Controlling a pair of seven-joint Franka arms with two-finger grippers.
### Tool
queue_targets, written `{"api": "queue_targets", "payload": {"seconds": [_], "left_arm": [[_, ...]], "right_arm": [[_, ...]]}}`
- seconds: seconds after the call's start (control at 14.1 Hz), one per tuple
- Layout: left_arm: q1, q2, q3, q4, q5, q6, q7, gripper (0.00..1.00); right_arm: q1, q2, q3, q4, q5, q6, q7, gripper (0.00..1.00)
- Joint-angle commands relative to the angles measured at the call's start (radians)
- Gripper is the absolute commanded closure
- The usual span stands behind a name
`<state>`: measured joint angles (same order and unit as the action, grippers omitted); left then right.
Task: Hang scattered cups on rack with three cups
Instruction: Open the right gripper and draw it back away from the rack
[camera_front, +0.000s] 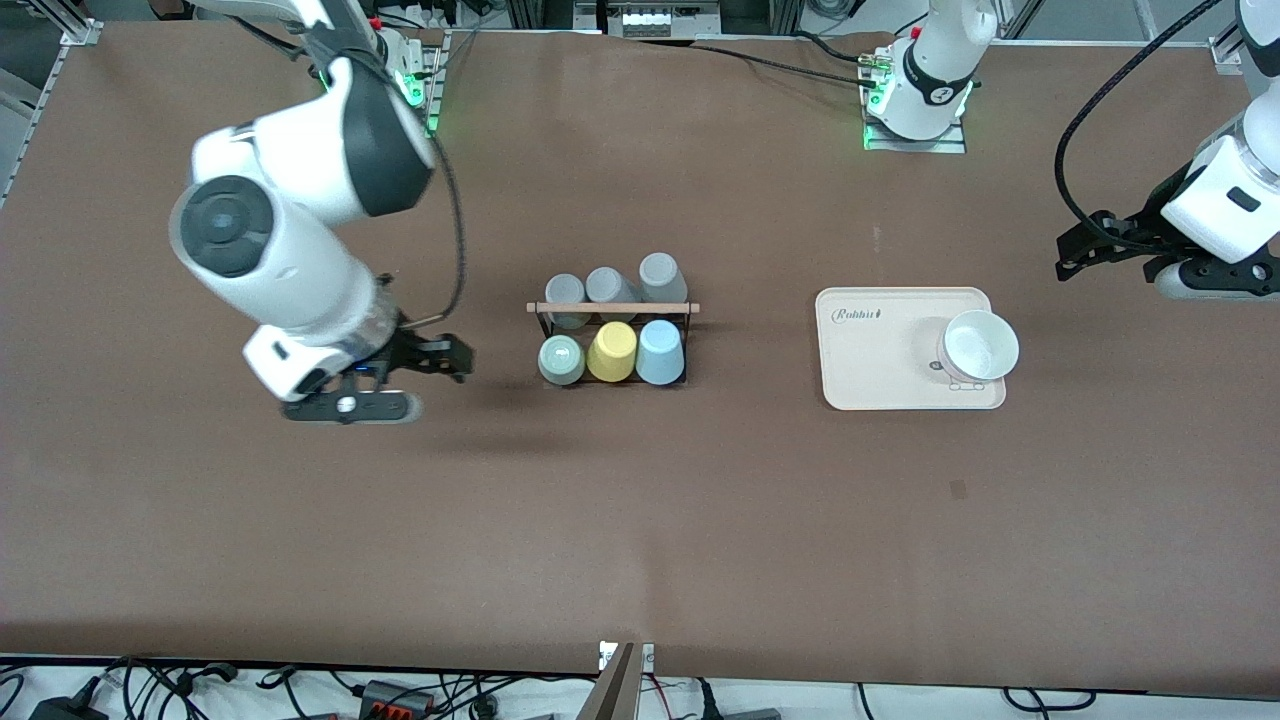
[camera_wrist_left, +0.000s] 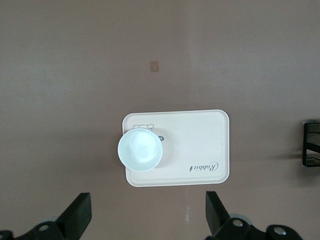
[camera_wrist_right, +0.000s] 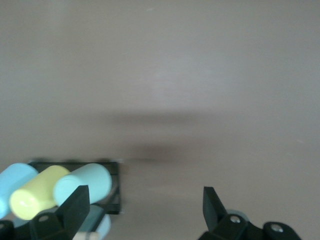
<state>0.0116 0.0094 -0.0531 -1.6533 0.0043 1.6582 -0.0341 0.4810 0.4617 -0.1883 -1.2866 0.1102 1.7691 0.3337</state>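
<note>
The black wire rack (camera_front: 612, 308) with a wooden rod across its top stands mid-table. The mint-green cup (camera_front: 561, 360) and the light blue cup (camera_front: 660, 352) sit on its pegs in the row nearer the camera, with a yellow cup (camera_front: 612, 351) between them. The right wrist view shows the mint-green cup (camera_wrist_right: 82, 182), the yellow cup (camera_wrist_right: 37, 195), the blue cup (camera_wrist_right: 15, 180) and the rack (camera_wrist_right: 114, 202). My right gripper (camera_front: 452, 360) (camera_wrist_right: 145, 205) is open and empty, beside the rack toward the right arm's end. My left gripper (camera_front: 1078, 250) (camera_wrist_left: 148, 215) is open and empty, waiting over the table beside the tray.
Three grey cups (camera_front: 606, 287) fill the rack's row farther from the camera. A cream tray (camera_front: 880, 380) (camera_wrist_left: 200, 145) holding a white bowl (camera_front: 981, 345) (camera_wrist_left: 140, 149) lies toward the left arm's end.
</note>
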Motion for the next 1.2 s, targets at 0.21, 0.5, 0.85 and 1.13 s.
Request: {"api": "queue_targets", "payload": {"seconds": [0.21,0.5,0.85,1.13], "left_arm": [[-0.004,-0.016,-0.002,-0.010,0.020,-0.006,0.000,0.00],[-0.004,-0.016,-0.005,-0.010,0.020,-0.006,0.000,0.00],[-0.004,-0.016,-0.005,-0.010,0.020,-0.008,0.000,0.00],[-0.004,-0.016,-0.005,-0.010,0.020,-0.008,0.000,0.00]], "right_arm": [[-0.079,-0.112,-0.060,0.006,-0.011,-0.098,-0.022,0.00],[-0.202,-0.124,-0.080,0.007,0.011,-0.149,-0.212,0.00],[-0.473,-0.195,0.142,0.018,-0.003,-0.149,-0.295,0.00],[-0.486,-0.222,0.151,-0.012,-0.084,-0.151,-0.374,0.00]]}}
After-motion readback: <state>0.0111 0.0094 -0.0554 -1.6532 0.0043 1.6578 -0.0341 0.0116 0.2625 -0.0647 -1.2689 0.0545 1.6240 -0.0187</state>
